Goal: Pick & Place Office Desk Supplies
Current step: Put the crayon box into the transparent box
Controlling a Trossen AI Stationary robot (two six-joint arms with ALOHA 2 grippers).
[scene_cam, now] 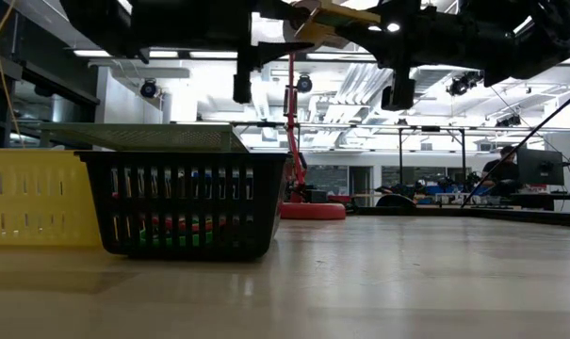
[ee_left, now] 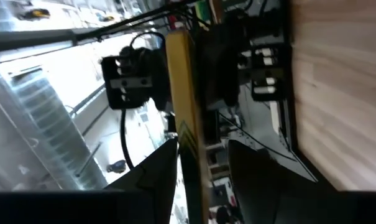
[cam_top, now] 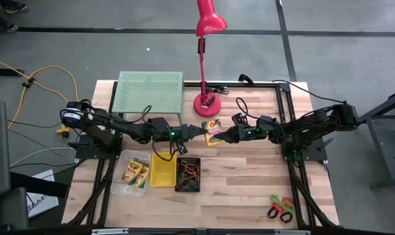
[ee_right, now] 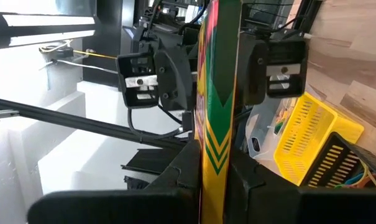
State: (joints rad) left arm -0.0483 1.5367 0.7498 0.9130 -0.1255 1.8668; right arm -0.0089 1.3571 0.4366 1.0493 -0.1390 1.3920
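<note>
Rack (cam_top: pixel 150 92) at the table's (cam_top: pixel 249 189) far left, lamp (cam_top: pixel 206 103) base just right of it. Three bins in a row nearer the front, left of centre: clear bin (cam_top: pixel 133 173) leftmost with two crayon boxes (cam_top: pixel 136 172) in it, yellow bin (cam_top: pixel 163 171) in the middle, mesh bin (cam_top: pixel 188 175) rightmost with loops (cam_top: pixel 189 172) in it; the bins sit side by side, touching or nearly so. Third crayon box (cam_top: pixel 213 132) up in the air mid-table, between left gripper (cam_top: pixel 198 130) and right gripper (cam_top: pixel 227 136), arms coming in from either side. Scissors (cam_top: pixel 281 207) on the table at front right, well apart from the rest.
</note>
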